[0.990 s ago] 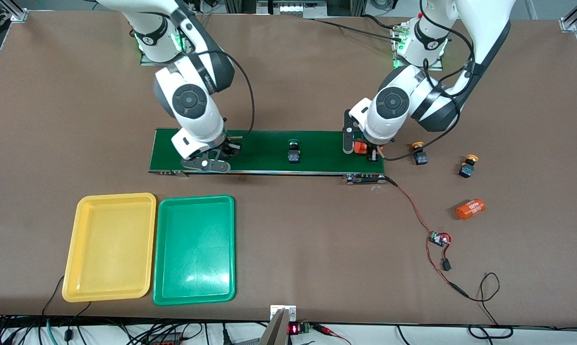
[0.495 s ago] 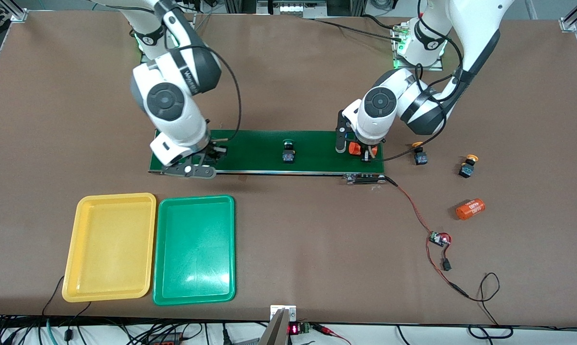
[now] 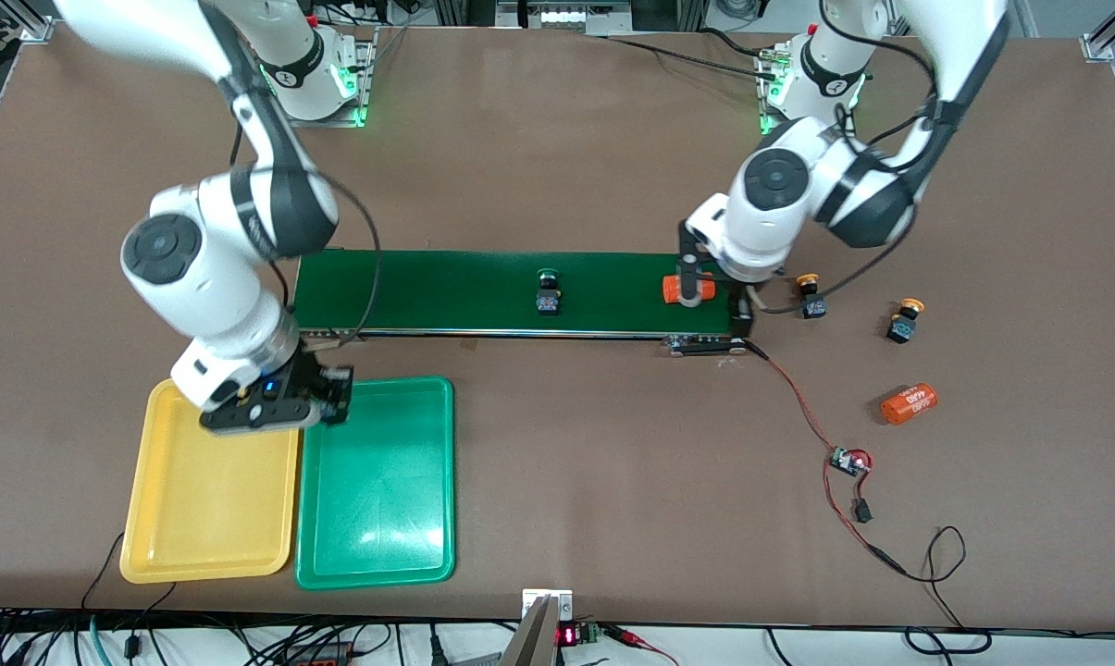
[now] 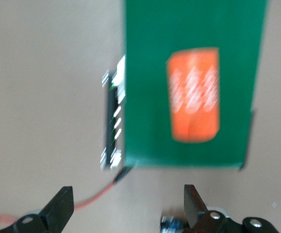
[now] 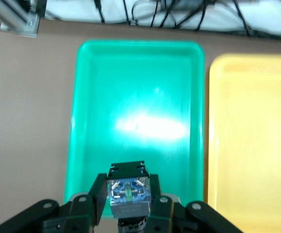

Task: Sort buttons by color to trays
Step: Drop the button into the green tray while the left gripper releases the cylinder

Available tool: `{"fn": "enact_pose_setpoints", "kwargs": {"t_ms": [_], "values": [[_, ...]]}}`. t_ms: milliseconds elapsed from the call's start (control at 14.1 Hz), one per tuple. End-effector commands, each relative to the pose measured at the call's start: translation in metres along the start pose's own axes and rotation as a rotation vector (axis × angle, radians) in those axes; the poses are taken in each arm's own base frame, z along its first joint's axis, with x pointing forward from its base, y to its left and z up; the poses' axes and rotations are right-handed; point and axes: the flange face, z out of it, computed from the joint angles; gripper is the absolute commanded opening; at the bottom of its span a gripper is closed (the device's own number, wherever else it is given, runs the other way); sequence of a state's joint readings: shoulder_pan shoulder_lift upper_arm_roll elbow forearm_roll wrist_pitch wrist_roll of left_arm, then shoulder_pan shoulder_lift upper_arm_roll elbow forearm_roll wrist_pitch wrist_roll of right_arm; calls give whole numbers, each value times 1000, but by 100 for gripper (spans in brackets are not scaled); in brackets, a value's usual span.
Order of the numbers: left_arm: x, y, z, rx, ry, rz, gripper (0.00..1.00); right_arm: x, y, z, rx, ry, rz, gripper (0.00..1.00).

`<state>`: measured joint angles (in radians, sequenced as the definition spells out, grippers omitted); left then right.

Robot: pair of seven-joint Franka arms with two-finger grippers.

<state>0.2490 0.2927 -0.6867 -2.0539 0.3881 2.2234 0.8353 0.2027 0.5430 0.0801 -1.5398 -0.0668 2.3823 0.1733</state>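
Observation:
My right gripper (image 3: 328, 400) is shut on a button (image 5: 129, 196) with a black body; its cap is hidden. It hangs over the edge of the green tray (image 3: 372, 518) that lies toward the conveyor, next to the yellow tray (image 3: 205, 518). Both trays show in the right wrist view, green (image 5: 135, 97) and yellow (image 5: 252, 145). A green button (image 3: 548, 294) stands mid-belt. Two yellow buttons (image 3: 809, 298) (image 3: 905, 322) stand on the table past the belt's end. My left gripper (image 3: 742, 313) is open and empty over that end; it also shows in the left wrist view (image 4: 128, 204).
The dark-green conveyor belt (image 3: 483, 277) crosses the middle. An orange cylinder (image 3: 682, 289) lies on it near the left arm's end, also in the left wrist view (image 4: 193, 94). A second orange cylinder (image 3: 909, 404) lies on the table. A red-black cable with a small board (image 3: 848, 460) runs from the belt's end.
My right arm carried its button from the belt's end to over the trays. My left gripper let go of the orange cylinder on the belt and drew back. The green button moved along the belt.

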Motion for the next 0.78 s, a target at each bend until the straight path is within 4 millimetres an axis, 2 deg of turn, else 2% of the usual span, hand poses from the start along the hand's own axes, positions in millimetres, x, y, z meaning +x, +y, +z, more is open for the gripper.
{"fn": "enact_pose_setpoints", "kwargs": {"t_ms": [0,141,212,283,354,424,495,566,707], "values": [[-85,-37,24,20,-4,-111,100,6,-13,40,28,45,-66,0],[-137,-51,35,-14,8,-215,100,2,-18,75,42,97,-74,0],[-154,-54,41,-52,46,-301,100,-2,-21,93,50,121,-81,0],[-167,-54,49,-92,74,-385,100,-6,-22,110,56,141,-87,2],[-170,-54,54,-117,89,-467,100,-11,-27,126,69,183,-104,3],[-176,-54,58,-131,81,-556,100,-15,-40,134,85,234,-122,9],[-182,-52,63,-160,60,-662,100,-19,-43,144,92,264,-128,19],[-183,-49,67,-180,42,-752,100,-23,-44,152,94,264,-130,34],[-182,-45,69,-213,5,-926,100,-24,-45,153,93,261,-134,91]]}}
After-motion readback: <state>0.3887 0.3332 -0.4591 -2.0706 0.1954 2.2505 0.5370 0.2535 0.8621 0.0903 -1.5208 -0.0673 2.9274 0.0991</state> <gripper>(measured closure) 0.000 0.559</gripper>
